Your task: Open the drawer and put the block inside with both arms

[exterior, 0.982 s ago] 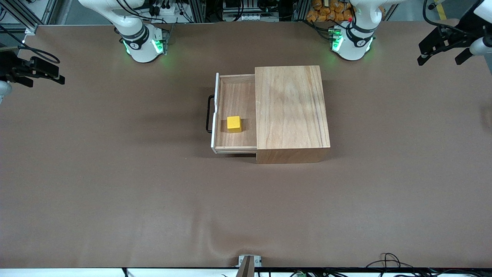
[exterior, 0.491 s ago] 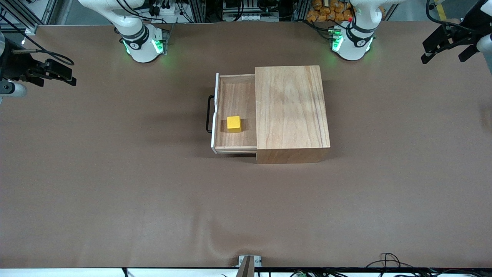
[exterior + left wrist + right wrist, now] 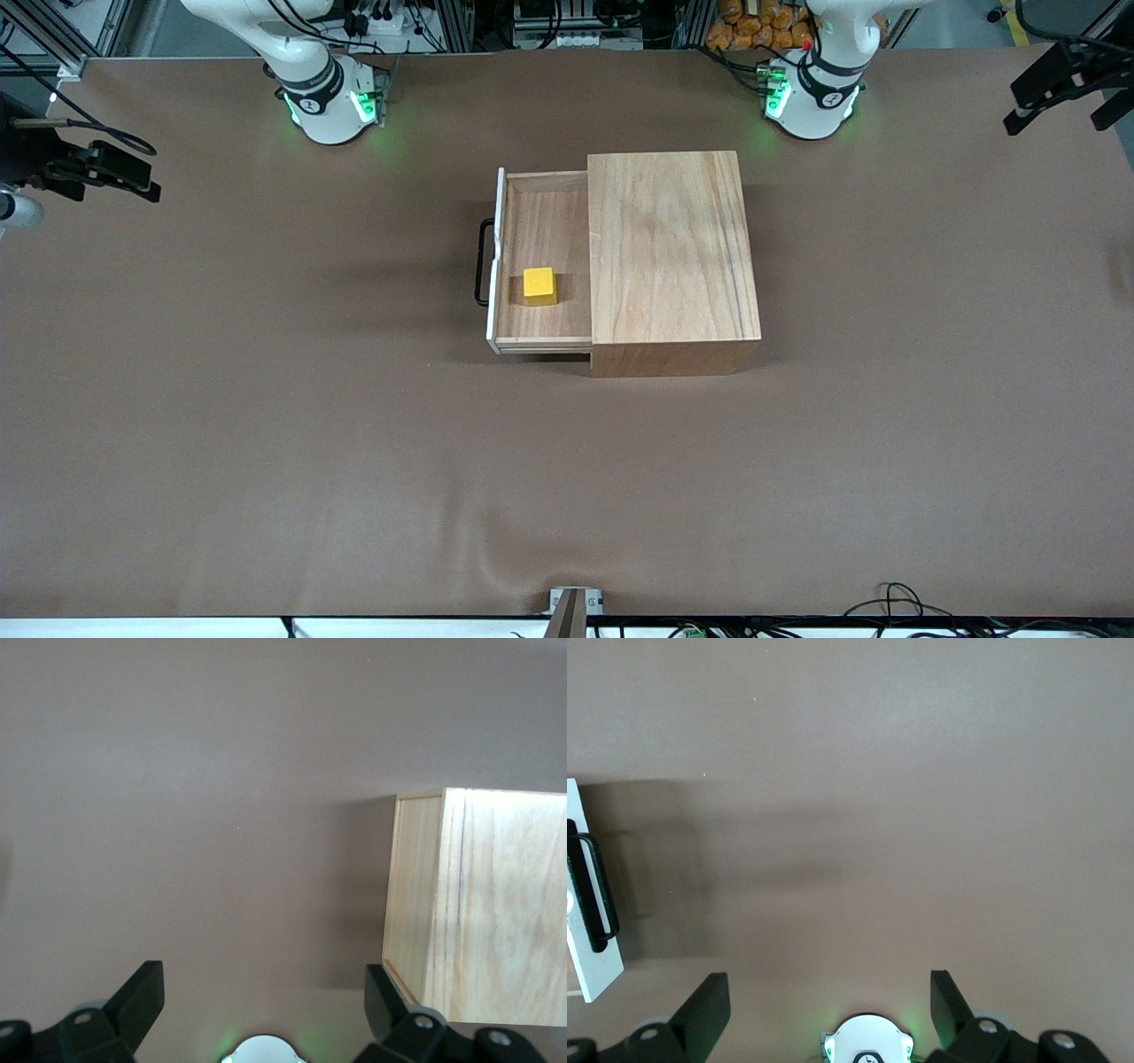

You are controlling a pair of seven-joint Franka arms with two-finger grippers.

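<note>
The drawer stands pulled out of the large wooden box in the middle of the table, toward the right arm's end. Its white front panel carries a black handle. The yellow block sits in the drawer. My right gripper is open and empty, raised over the table's edge at the right arm's end. My left gripper is open and empty, raised over the left arm's end. The right wrist view shows the drawer's front panel. The left wrist view shows the box.
The brown table mat surrounds the box. The two green-lit arm bases stand along the table's edge farthest from the front camera. A small bracket sits at the nearest edge.
The right gripper has barely moved; the left one has gone up and outward. The drawer and block have not moved.
</note>
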